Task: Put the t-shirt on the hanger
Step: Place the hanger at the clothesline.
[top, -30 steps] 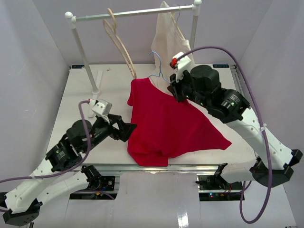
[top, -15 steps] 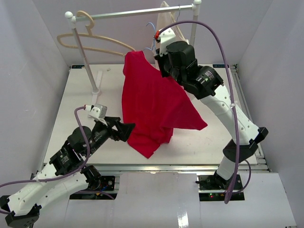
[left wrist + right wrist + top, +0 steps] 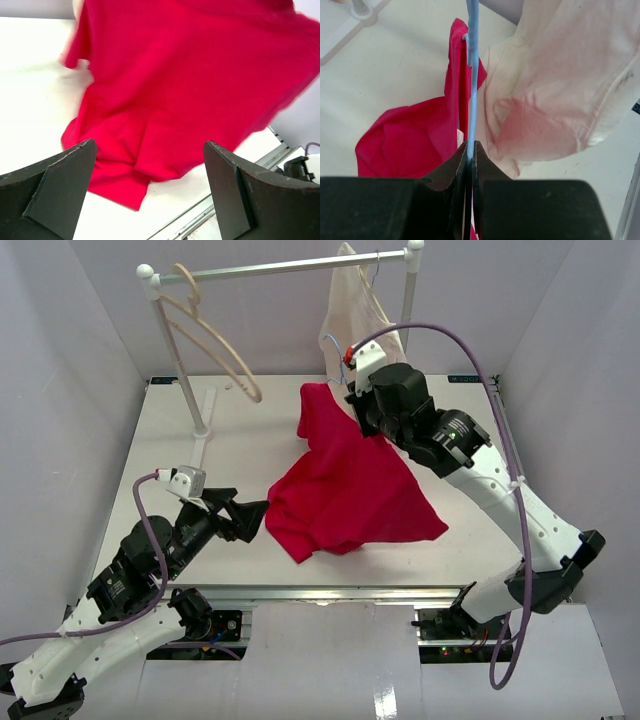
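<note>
No legible text, brand, number or sign is showing in any view. A small dark marking point(image 3: 462, 377) on the far edge of the table point(image 3: 250, 430) is appearing too small to read. The t-shirt point(image 3: 350, 490) is displaying no readable print.

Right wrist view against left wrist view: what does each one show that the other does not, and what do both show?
Only the right wrist view shows the hanger, its blue wire clamped in the shut right gripper, and a cream-white garment beside it. Only the left wrist view shows the left gripper, open and holding nothing. Both show the red t-shirt and the white table.
</note>
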Robot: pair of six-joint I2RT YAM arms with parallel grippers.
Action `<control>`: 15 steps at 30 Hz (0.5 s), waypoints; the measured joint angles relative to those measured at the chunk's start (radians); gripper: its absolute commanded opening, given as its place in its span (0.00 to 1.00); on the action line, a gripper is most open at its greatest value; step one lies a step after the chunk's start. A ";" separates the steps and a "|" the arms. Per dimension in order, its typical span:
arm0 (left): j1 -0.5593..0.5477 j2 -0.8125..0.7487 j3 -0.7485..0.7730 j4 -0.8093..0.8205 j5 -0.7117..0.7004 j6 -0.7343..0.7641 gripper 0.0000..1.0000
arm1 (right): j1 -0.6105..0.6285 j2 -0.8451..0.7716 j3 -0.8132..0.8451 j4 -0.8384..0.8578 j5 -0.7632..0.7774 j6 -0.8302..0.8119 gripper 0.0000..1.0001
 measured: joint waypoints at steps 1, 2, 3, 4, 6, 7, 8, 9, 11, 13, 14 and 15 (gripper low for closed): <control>0.000 0.000 0.003 -0.006 -0.004 0.002 0.98 | 0.000 -0.024 -0.031 -0.004 -0.011 0.000 0.08; 0.000 0.000 0.005 -0.010 -0.007 0.005 0.98 | 0.000 -0.043 -0.052 -0.007 -0.015 -0.002 0.08; 0.000 -0.001 0.008 -0.013 -0.010 0.006 0.98 | 0.000 -0.055 -0.061 -0.007 -0.016 -0.004 0.08; 0.000 -0.003 0.011 -0.017 -0.012 0.007 0.98 | 0.000 -0.066 -0.068 -0.006 -0.017 -0.007 0.08; 0.000 -0.007 0.016 -0.020 -0.018 0.010 0.98 | 0.000 -0.073 -0.070 0.004 -0.014 -0.021 0.08; 0.000 -0.008 0.017 -0.021 -0.019 0.011 0.98 | 0.000 -0.071 -0.069 0.016 -0.011 -0.026 0.08; 0.000 -0.009 0.019 -0.022 -0.020 0.011 0.98 | 0.000 -0.067 -0.069 0.030 -0.008 -0.030 0.08; 0.000 -0.010 0.020 -0.023 -0.021 0.012 0.98 | 0.000 -0.062 -0.068 0.044 -0.004 -0.035 0.08; 0.000 -0.012 0.022 -0.025 -0.019 0.017 0.98 | 0.000 -0.035 -0.041 0.063 0.012 -0.043 0.08; 0.000 -0.010 0.024 -0.031 -0.012 0.026 0.98 | -0.001 0.023 0.030 0.072 0.042 -0.048 0.08; 0.000 -0.009 0.028 -0.034 -0.007 0.030 0.98 | -0.002 0.062 0.077 0.090 0.058 -0.050 0.08; 0.000 -0.007 0.032 -0.038 -0.002 0.034 0.98 | -0.005 0.097 0.117 0.111 0.070 -0.051 0.08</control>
